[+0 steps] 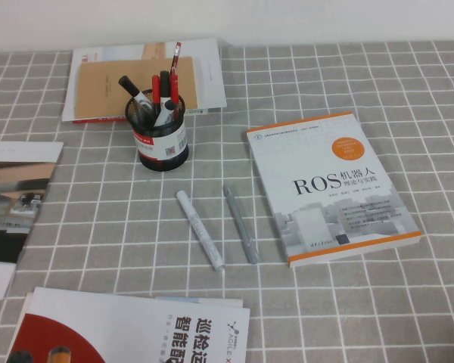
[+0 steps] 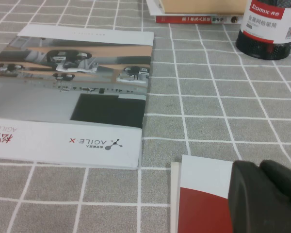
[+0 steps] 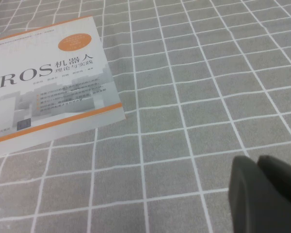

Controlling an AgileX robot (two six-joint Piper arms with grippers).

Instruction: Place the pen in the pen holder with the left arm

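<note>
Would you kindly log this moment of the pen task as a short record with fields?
pen: white marker lying flat on the checked cloth, untouched
grey pen: lying beside it, apart
holder: black mesh cup upright, behind the pens, already holding several pens
ROS book: flat, to the right of the pens
left tool: seen only in its wrist view, low over a red-and-white booklet, holding nothing
right tool: seen only in its wrist view, over bare cloth, holding nothing
task: not started
</note>
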